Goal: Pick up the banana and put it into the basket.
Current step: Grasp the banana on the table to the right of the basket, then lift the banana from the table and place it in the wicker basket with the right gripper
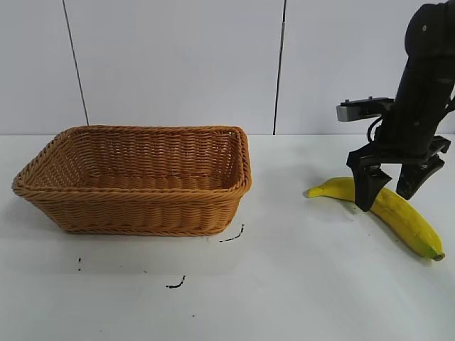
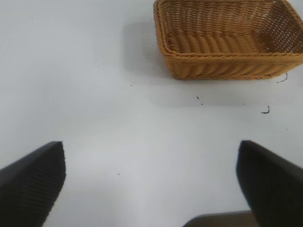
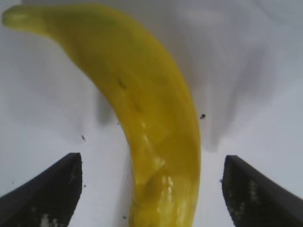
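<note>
The yellow banana [image 1: 398, 213] lies on the white table at the right, its greenish tip pointing away from the basket. My right gripper [image 1: 389, 190] is open and straddles the banana's middle, one finger in front and one behind, low over the table. In the right wrist view the banana [image 3: 151, 127] runs between the two spread fingers without touching them. The tan woven basket [image 1: 135, 181] stands at the left, holding nothing that I can see; it also shows in the left wrist view [image 2: 227, 38]. My left gripper [image 2: 151, 189] is open, parked over bare table, out of the exterior view.
Small black marks [image 1: 231, 238] dot the table in front of the basket. A white panelled wall [image 1: 178, 64] stands behind the table.
</note>
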Robot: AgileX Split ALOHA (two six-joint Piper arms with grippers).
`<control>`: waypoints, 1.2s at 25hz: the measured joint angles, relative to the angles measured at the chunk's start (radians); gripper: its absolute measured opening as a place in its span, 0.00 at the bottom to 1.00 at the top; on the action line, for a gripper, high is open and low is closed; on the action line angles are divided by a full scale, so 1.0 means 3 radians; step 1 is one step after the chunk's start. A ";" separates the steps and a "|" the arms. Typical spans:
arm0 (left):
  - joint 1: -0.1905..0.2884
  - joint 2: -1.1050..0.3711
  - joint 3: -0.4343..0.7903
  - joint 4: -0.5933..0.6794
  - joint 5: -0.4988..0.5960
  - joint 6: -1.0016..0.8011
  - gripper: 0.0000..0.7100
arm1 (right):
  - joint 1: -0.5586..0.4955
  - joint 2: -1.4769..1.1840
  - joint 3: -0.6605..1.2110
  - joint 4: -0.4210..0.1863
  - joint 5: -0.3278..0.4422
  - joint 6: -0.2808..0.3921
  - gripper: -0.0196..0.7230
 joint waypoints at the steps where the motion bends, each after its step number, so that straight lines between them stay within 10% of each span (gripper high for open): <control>1: 0.0000 0.0000 0.0000 0.0000 0.0000 0.0000 0.98 | 0.0000 0.0004 0.0000 0.0000 -0.0006 0.0000 0.81; 8: 0.0000 0.0000 0.0000 0.0000 0.0000 0.0000 0.98 | 0.0000 0.0014 0.0000 0.0000 -0.0033 0.0000 0.79; 14: 0.0000 0.0000 0.0000 0.0000 0.0000 0.0000 0.98 | 0.0000 0.0014 0.0000 0.0002 -0.0030 0.0002 0.45; 21: 0.0000 0.0000 0.0000 0.0000 0.0000 0.0000 0.98 | 0.0000 0.0008 0.0000 -0.0023 -0.0023 0.0002 0.46; 30: 0.0000 0.0000 0.0000 0.0000 0.0000 0.0000 0.98 | 0.0000 -0.0391 -0.0581 -0.0038 0.0776 0.0002 0.46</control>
